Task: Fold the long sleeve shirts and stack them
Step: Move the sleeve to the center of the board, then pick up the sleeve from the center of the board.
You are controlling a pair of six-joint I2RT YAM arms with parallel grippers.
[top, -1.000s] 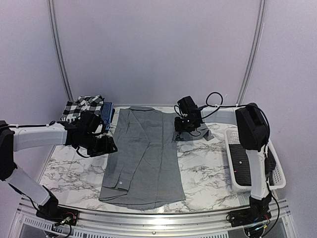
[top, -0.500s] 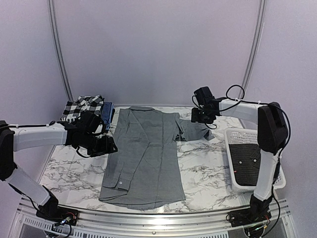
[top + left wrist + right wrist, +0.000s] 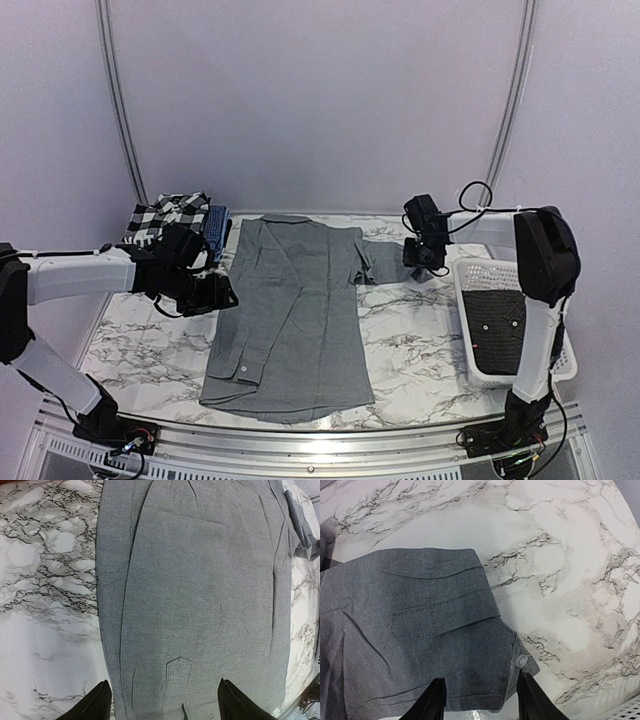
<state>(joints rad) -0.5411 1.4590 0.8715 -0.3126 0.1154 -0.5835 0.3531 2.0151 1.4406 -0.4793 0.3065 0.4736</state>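
The mid-grey shirt (image 3: 295, 310) lies spread flat on the worktop (image 3: 150, 340), presumably smoothed for folding; one sleeve trails toward the basket (image 3: 465, 310), its cuff (image 3: 445, 625) beneath the right end effector (image 3: 481, 680), fingers released. The left end effector (image 3: 164, 682), likewise released, hovers over the shirt's opposite edge

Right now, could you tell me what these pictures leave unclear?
Top view: the left arm covers part of the checked shirt and blue shirt; how many lie stacked is unclear.
Top view: the right arm crosses the basket; how many dark shirts it holds is unclear.
Right wrist view: whether the right fingers touch the grey shirt cannot be told.
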